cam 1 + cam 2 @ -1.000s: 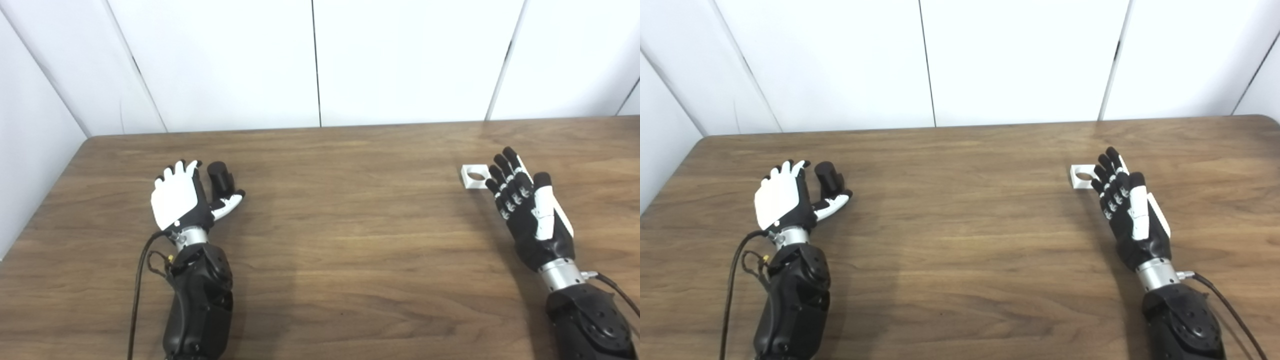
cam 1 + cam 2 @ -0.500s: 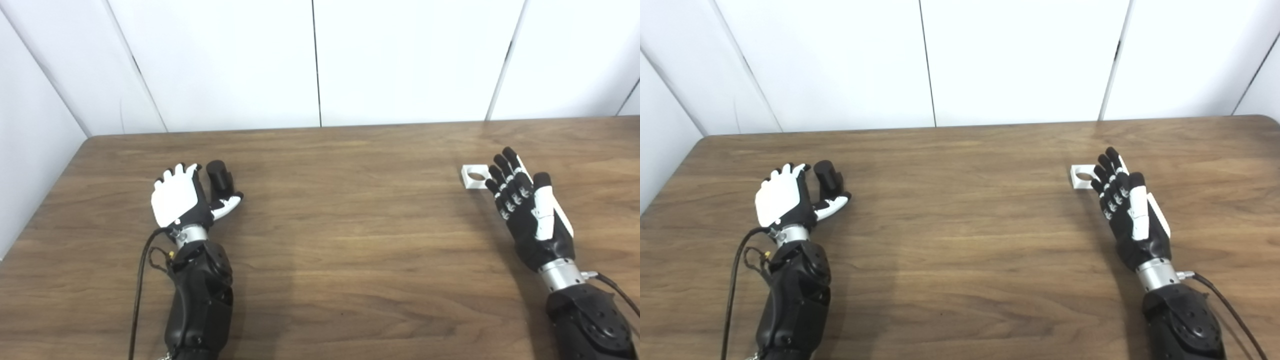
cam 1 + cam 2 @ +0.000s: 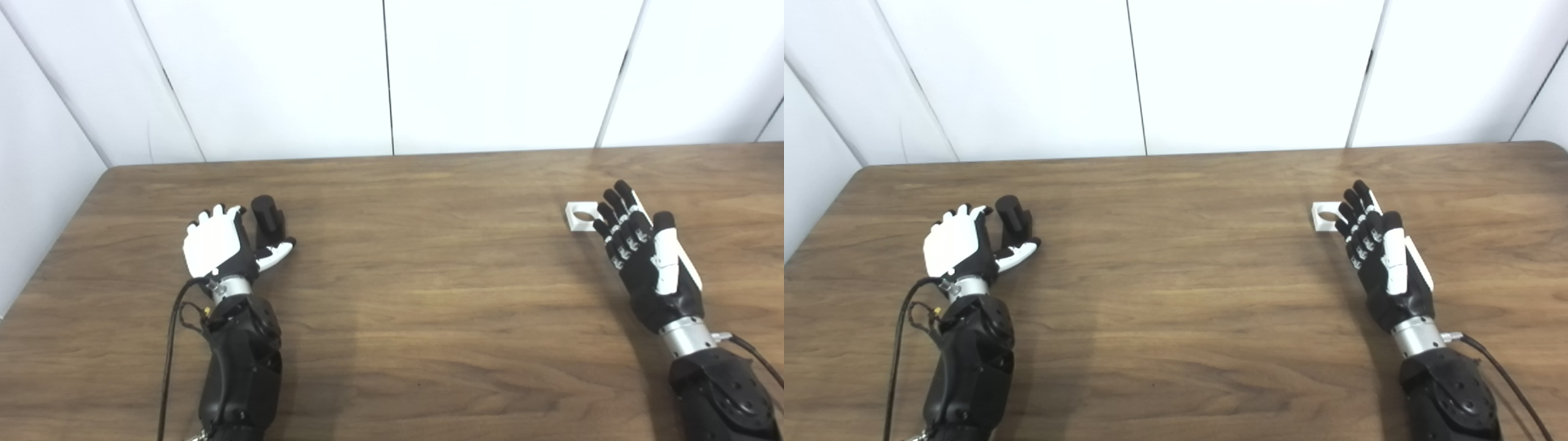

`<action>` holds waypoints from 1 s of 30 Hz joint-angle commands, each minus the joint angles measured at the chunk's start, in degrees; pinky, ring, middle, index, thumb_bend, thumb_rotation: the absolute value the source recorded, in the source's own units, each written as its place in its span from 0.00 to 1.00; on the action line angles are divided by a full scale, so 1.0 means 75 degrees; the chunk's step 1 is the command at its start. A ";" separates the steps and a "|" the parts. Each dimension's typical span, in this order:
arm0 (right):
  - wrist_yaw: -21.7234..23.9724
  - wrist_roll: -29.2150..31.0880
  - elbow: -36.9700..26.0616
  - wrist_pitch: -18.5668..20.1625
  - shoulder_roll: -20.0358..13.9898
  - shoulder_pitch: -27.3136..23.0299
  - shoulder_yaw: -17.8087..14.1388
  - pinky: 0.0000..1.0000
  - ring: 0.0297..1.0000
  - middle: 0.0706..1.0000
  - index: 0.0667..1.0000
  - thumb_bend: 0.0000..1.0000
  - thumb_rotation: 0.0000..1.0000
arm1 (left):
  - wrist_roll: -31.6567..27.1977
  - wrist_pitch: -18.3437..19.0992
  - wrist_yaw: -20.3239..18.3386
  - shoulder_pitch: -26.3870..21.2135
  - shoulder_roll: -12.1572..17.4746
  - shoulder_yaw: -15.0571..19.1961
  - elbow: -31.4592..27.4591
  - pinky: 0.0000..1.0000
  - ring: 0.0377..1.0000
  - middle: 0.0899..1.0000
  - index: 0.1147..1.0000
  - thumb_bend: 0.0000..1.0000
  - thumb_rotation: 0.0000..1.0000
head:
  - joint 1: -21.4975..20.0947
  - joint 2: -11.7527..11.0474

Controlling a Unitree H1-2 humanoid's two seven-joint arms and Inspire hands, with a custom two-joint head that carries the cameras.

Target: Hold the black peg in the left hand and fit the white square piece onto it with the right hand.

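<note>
The black peg [image 3: 267, 214] stands upright on the wooden table [image 3: 416, 282] at the left. My left hand [image 3: 223, 245] is open beside it, palm toward the peg, with the fingers on its left and the thumb just in front of it; I cannot tell whether they touch. The white square piece [image 3: 580, 216], with a round hole in it, lies flat on the table at the right. My right hand [image 3: 643, 254] is open, its fingertips at the piece's right edge, holding nothing.
White wall panels stand behind the table's far edge. The table's left edge runs well to the left of my left arm. A black cable hangs beside the left forearm [image 3: 242, 361].
My left hand has drawn back a little toward me and closed in slightly on the peg. The right hand and the white piece have not moved.
</note>
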 commanded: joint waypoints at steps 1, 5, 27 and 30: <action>0.0086 0.0121 0.0563 -0.0114 0.0227 0.0457 0.0080 1.00 1.00 1.00 1.00 0.65 1.00 | 0.0210 0.0002 0.0074 -0.0443 0.0116 0.0005 -0.0129 1.00 1.00 0.97 0.81 0.73 0.55 | 0.0002 0.0002; 0.0108 0.0116 0.0587 -0.0138 0.0229 0.0454 0.0090 1.00 1.00 1.00 1.00 0.64 1.00 | 0.0335 0.0002 -0.0058 -0.0472 0.0027 0.0105 -0.0180 1.00 1.00 0.96 0.80 0.72 0.52 | 0.0004 0.0015; 0.0125 0.0151 0.0552 -0.0124 0.0294 0.0463 0.0095 1.00 1.00 1.00 1.00 0.64 1.00 | 0.0689 0.0002 -0.0503 -0.0517 -0.0128 0.0146 -0.0302 1.00 1.00 0.91 0.68 0.67 0.49 | 0.0007 0.0113; 0.0125 0.0167 0.0553 -0.0117 0.0307 0.0472 0.0091 1.00 1.00 1.00 1.00 0.64 1.00 | 0.0696 0.0000 -0.0551 -0.0514 -0.0116 0.0131 -0.0304 1.00 1.00 0.91 0.66 0.66 0.48 | 0.0011 0.0117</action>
